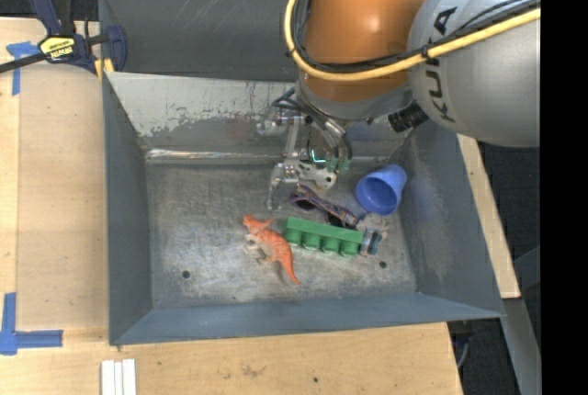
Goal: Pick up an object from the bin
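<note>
On the floor of the grey bin (129,200), right of its middle, the gripper (299,185) hangs low with its fingers seemingly apart. It is just above a dark purple flat thing (323,205) that lies slanted along the upper edge of a green studded block (322,238). An orange toy dinosaur (272,248) lies just beside the block's left end, a small blue-grey piece (372,242) touches its right end, and a blue cup (381,190) lies tipped near the right wall.
</note>
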`<action>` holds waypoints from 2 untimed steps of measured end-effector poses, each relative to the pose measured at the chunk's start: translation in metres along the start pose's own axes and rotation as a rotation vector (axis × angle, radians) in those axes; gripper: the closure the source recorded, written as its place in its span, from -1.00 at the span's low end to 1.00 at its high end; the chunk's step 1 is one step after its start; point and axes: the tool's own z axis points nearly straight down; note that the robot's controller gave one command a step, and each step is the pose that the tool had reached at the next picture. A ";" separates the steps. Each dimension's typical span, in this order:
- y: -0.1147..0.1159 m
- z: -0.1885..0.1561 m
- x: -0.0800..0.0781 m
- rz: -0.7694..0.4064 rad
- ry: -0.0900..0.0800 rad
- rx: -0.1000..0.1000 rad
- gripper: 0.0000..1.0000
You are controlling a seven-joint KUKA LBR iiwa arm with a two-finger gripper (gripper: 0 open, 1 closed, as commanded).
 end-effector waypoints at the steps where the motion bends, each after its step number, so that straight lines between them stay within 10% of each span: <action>1: -0.001 -0.005 -0.002 0.003 -0.008 -0.001 -1.00; 2: -0.021 0.063 0.015 -0.008 -0.011 -0.002 -1.00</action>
